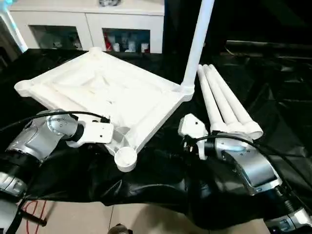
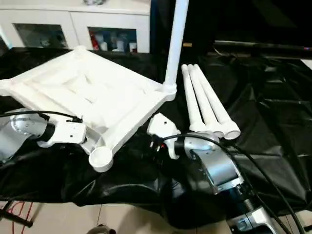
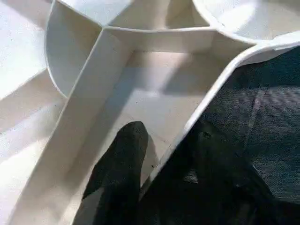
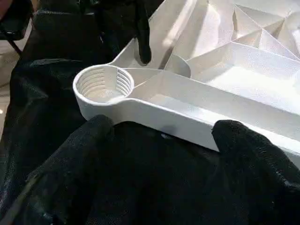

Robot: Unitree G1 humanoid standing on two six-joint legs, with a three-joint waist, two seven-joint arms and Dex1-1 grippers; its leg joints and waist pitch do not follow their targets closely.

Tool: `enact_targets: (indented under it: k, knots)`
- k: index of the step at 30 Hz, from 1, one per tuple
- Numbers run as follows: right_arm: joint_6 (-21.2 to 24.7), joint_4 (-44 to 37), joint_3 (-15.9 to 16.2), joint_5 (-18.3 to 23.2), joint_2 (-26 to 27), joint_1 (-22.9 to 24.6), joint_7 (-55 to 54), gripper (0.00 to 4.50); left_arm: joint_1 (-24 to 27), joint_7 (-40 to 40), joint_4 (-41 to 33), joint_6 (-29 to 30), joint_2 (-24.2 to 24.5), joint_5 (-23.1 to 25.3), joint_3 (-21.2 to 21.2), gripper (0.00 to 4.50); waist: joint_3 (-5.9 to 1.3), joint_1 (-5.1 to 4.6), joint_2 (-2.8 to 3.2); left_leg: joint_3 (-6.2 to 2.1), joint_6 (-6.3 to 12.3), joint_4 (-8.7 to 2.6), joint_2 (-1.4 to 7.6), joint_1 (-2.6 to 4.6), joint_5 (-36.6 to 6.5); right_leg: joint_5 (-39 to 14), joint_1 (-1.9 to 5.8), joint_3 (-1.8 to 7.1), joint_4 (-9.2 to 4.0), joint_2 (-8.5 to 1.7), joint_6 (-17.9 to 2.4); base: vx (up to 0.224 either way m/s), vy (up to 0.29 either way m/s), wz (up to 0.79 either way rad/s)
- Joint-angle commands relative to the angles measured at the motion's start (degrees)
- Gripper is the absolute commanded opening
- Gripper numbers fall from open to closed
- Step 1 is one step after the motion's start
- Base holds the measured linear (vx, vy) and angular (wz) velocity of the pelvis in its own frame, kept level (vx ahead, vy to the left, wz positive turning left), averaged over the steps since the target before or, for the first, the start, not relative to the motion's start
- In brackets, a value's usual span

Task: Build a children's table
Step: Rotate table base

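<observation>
1. A black cloth [image 1: 273, 97] covers the work surface.
2. Behind it stands a white cabinet [image 1: 87, 19] with glass doors; small items are inside.
3. The floor [image 1: 97, 219] has light tiles, with a red cable [image 1: 34, 214] lying on it.

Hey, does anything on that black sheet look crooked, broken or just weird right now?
Nothing looks damaged. The table top lies upside down with one leg standing in its far right corner socket; the near corner socket is empty. Three loose legs lie side by side on the black sheet beside it. That suits a half-built table.
</observation>
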Motion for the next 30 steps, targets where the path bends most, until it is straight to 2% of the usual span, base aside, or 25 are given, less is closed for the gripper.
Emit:
enact_targets:
  k: [1,3,11,14,19,21,22,25,27,28,29,30]
  knots:
    - [0.2,-1.3,0.2,0.4,-0.5,-0.5,0.4,3.90,-1.0,-1.2,-0.2,1.5,-1.1,-2.2,1.8,1.40,-4.36,0.14,0.64,-0.10,-0.43,-3.93,1.86,0.90,-8.2,1.9,3.35,3.11,-3.72,-4.59,-13.1,0.000,0.000,0.00]
    - [0.1,-1.2,0.3,0.3,-0.6,-0.5,0.4,3.90,-1.1,-1.1,0.2,1.9,-1.5,-2.3,2.1,1.17,-4.48,0.16,0.61,-0.10,-0.01,-3.79,1.81,0.82,-7.3,4.2,3.43,3.07,-3.54,-4.56,-13.4,0.000,0.000,0.00]
    - [0.3,-1.0,0.5,0.4,-0.4,-0.6,0.3,3.90,-1.4,1.6,1.4,6.6,-3.1,-1.6,3.0,0.68,-4.37,-0.47,0.59,-0.08,0.31,-3.78,1.74,0.78,-7.5,3.1,3.58,3.01,-3.73,-4.52,-13.4,0.000,0.000,0.00]
    - [0.1,-0.7,0.5,0.3,-0.4,-0.5,0.0,3.90,-2.7,8.0,3.0,10.4,-5.5,-1.4,5.0,0.57,-4.39,-0.40,0.73,-0.10,0.41,-3.70,1.72,0.80,-7.7,2.8,3.64,3.00,-3.74,-4.48,-13.6,0.000,0.000,0.00]
    - [0.1,-0.6,0.8,0.2,-0.2,-0.4,-0.2,3.90,-3.2,12.3,3.7,12.3,-7.0,-0.6,6.0,0.42,-4.57,-0.84,0.44,-0.15,0.93,-3.52,1.48,0.47,-6.2,5.0,3.94,2.94,-3.68,-4.39,-13.5,0.000,0.000,0.00]
    - [-0.1,-0.2,0.9,0.0,-0.1,-0.4,-0.3,3.90,-2.9,13.3,3.6,11.6,-7.6,-0.3,5.9,0.29,-4.63,-0.95,0.51,-0.17,1.43,-3.45,1.52,0.49,-5.5,6.1,3.90,2.90,-3.61,-4.35,-13.7,0.000,0.000,0.00]
    - [-0.2,-0.1,0.9,0.0,-0.1,-0.5,-0.4,3.90,-2.9,13.5,3.6,11.6,-7.7,-0.4,6.0,0.25,-4.64,-0.93,0.79,-0.20,1.60,-3.41,1.58,0.57,-5.4,6.6,3.80,2.90,-3.59,-4.34,-13.9,0.000,0.000,0.00]
    - [-0.5,0.3,0.9,-0.3,-0.1,-0.5,-0.6,3.90,-3.0,15.4,4.3,10.0,-8.4,-0.6,6.1,0.16,-4.63,-0.67,0.79,-0.17,1.68,-3.46,1.74,0.76,-6.0,6.7,3.66,2.86,-3.63,-4.31,-14.3,0.000,0.000,0.00]
    - [-0.6,0.5,0.9,-0.4,-0.2,-0.5,-0.6,3.90,-2.9,16.5,5.1,5.8,-9.2,-1.3,6.3,0.10,-4.60,-0.23,0.74,-0.09,1.60,-3.43,1.71,0.82,-6.6,6.0,3.64,2.92,-3.74,-4.38,-14.3,0.000,0.000,0.00]
    - [-0.6,0.5,0.9,-0.4,-0.2,-0.5,-0.6,3.90,-2.9,16.5,5.1,5.7,-9.3,-1.3,6.3,0.07,-4.63,-0.07,0.73,-0.11,1.34,-3.47,1.78,0.79,-6.8,5.8,3.69,2.95,-3.71,-4.42,-14.1,0.000,0.000,0.00]
    - [-0.7,0.6,0.8,-0.4,-0.2,-0.5,-0.7,3.90,-2.6,17.2,5.7,0.6,-10.0,-2.0,6.6,0.05,-4.63,0.18,0.98,-0.11,1.23,-3.45,1.86,1.00,-7.3,5.5,3.46,2.96,-3.81,-4.45,-14.1,0.000,0.000,0.00]
    - [-0.7,0.6,0.8,-0.4,-0.2,-0.5,-0.7,3.90,-2.6,17.2,5.7,0.6,-10.0,-2.0,6.6,0.05,-4.62,0.25,0.89,-0.12,1.15,-3.46,1.86,0.95,-7.5,5.4,3.51,2.96,-3.82,-4.46,-14.0,0.000,0.000,0.00]
